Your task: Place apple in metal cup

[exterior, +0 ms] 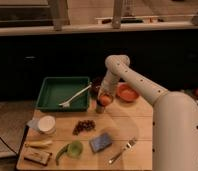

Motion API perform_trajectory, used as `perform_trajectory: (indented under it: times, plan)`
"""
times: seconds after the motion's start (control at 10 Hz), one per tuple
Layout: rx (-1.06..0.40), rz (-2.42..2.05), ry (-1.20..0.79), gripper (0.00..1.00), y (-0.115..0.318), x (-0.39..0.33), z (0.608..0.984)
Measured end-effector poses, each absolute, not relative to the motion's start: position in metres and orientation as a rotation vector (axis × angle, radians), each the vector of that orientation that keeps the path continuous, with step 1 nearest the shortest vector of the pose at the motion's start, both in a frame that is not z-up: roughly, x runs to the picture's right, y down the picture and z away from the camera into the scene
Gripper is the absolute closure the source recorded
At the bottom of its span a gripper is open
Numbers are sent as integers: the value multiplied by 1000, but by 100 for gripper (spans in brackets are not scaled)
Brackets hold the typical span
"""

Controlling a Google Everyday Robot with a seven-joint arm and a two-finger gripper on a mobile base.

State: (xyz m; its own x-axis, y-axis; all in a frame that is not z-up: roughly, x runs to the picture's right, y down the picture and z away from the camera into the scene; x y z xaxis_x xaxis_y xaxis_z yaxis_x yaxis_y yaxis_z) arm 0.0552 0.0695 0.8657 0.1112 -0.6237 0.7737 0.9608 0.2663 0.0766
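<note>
The reddish-orange ball is the cap of my arm's wrist joint, near the middle of the wooden table's back edge. The grey piece just below and slightly left of it is my shut gripper. I cannot tell where the apple or the metal cup is. My white arm point(137, 82) reaches in from the right and hides the space behind it.
An orange bowl point(127, 92) stands right of my gripper. A green tray point(54, 92) holding a white utensil point(74, 96) lies to the left. In front are a white cup point(46, 124), grapes point(83, 126), blue sponge point(102, 141), fork point(123, 150) and green cup point(74, 148).
</note>
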Motion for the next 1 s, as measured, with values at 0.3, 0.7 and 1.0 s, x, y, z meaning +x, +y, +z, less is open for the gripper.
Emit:
perform_trajectory:
  times: [0.3,0.7,1.0]
  plan:
    - [-518,-1243,-805,99,70,55,865]
    - [-538,-1280,-792,99,61,38,857]
    - [-536,-1287,-794,99,57,36,853]
